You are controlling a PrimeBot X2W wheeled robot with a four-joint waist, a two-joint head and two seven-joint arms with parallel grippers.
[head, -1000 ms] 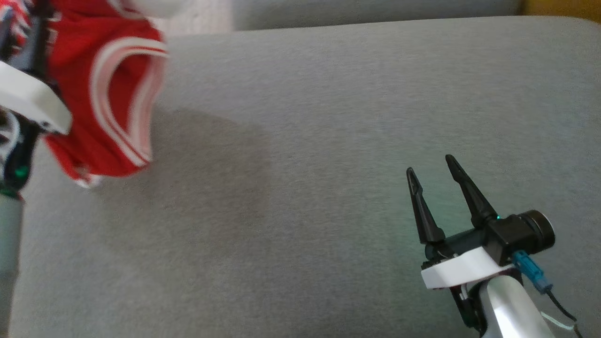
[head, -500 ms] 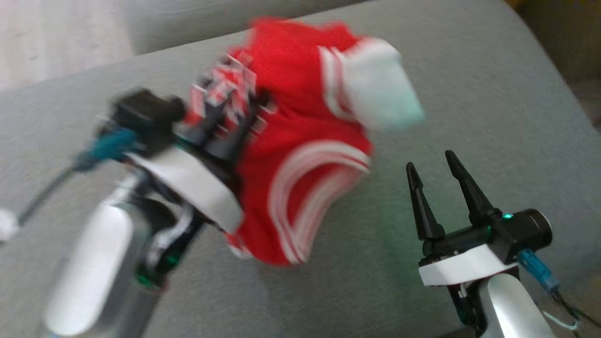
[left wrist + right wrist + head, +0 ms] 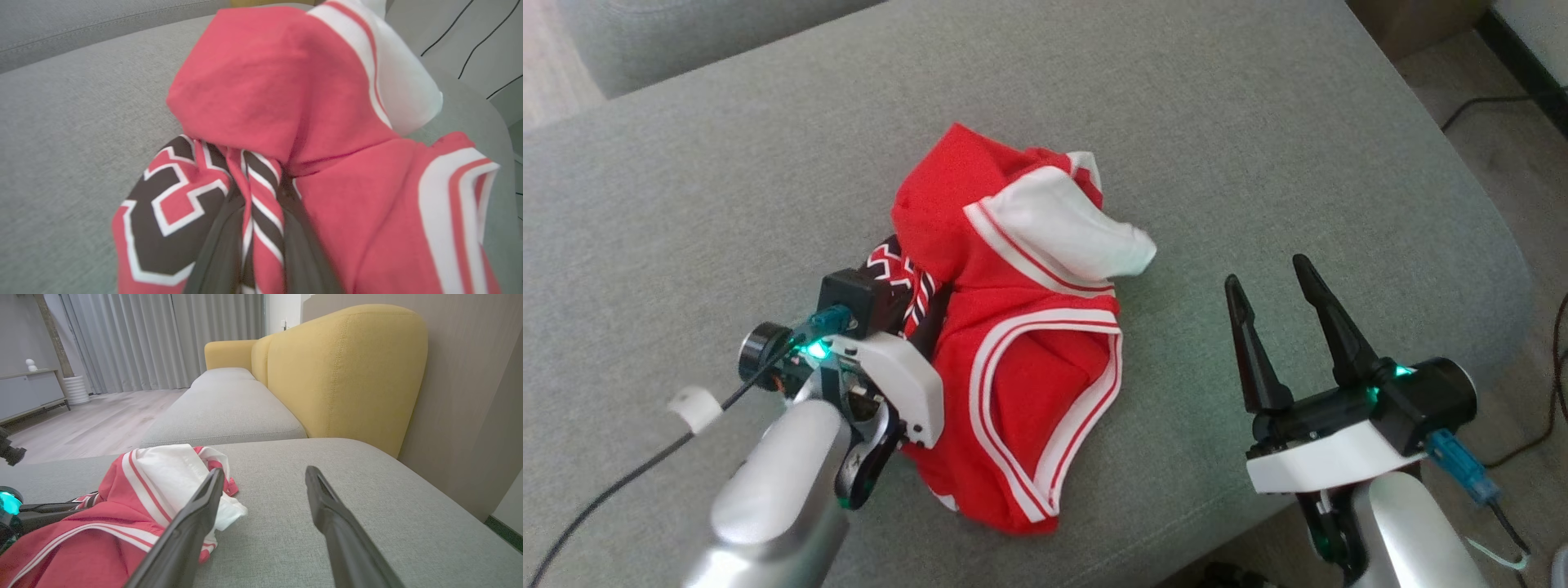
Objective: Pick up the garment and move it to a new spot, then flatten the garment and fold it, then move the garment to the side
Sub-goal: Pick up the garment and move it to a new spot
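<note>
Grey cushion: garment hides tips of left pincer clamped on it; right pincer wide, empty.

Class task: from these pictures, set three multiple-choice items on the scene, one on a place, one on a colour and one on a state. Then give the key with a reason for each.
1. Where does the garment lie?
A. on the wooden floor
B. on the grey cushion
C. on the yellow backrest

2. What is its main colour?
A. blue
B. green
C. red

3. How does the right tool stand?
A. open and empty
B. shut on the garment
C. shut on a cable

Key:
1 B: the cloth rests in a heap on the grey seat.
2 C: it is red cloth with white stripes.
3 A: the tool gapes wide beside the heap, with nothing in it.
</note>
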